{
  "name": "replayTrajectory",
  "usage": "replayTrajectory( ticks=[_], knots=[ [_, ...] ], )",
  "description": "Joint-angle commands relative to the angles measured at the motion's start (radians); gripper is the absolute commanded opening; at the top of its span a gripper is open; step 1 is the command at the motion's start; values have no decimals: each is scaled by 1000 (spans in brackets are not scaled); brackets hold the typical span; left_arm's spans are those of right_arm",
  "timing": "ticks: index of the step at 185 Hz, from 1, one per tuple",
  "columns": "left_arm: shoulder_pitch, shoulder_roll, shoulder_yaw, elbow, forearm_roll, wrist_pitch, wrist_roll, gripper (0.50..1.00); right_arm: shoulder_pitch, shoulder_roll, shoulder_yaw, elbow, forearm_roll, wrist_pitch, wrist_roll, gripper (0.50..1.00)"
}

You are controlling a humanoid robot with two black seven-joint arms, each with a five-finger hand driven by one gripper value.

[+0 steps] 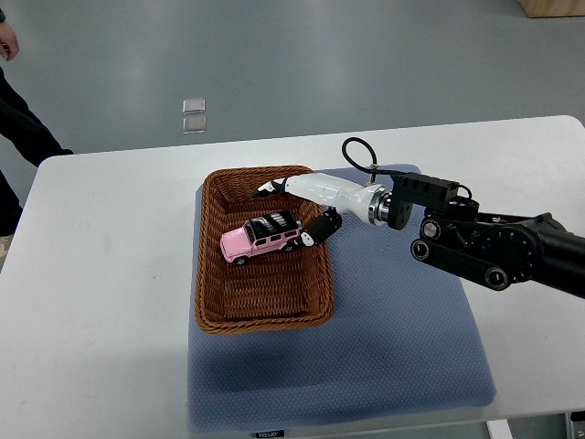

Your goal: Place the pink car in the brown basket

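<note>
Top view. A white table (101, 274) with rounded corners filled most of the frame and stood on a smooth grey floor (366, 64). A blue-grey textured mat (402, 338) lay across nearly the table's whole depth, reaching its near edge, where a small dark label (268, 434) showed on the mat's border. The brown basket (263, 311), a rectangular wicker tray with low walls, rested on the mat's left part.

The pink car (261, 237), a boxy toy with a black roof, sat on its wheels inside the basket, in the far half, its length running roughly left to right.

The right hand (306, 203), white with black fingertips, reached in over the basket's far right corner from a black arm (494, 247) entering at the right edge; a black cable (358, 151) looped above the wrist. Its fingers were spread: one group pointed left above the car's far side, and one finger (320, 229) curled down just beside the car's right end. Whether that finger touched the car could not be told; the hand did not close around it.

On the floor beyond the table lay two small pale square plates (194, 115). At the left edge stood a person in dark clothing (23, 128). A wooden object (553, 7) showed at the top right corner.
</note>
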Motion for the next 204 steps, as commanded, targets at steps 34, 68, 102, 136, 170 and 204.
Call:
replayTrajectory(
  ticks=[34,68,102,136,170,204],
  knots=[
    [0,0,0,0,0,0,1,1000,-3,-17,96,-2,57,-64,-5,911],
    [0,0,2,3,1,0,0,1000,-24,-40,241,-15,253,-85,-9,911],
    [0,0,2,5,1,0,0,1000,-100,-47,422,-75,451,-104,-54,911],
    [0,0,2,5,0,0,0,1000,-172,-47,521,-100,658,-190,-111,911],
    [-1,0,3,5,0,0,0,1000,-218,-60,542,-117,885,-211,-111,911],
    [-8,0,3,5,0,0,0,1000,-254,-56,544,-117,963,-211,-100,913]
  ],
)
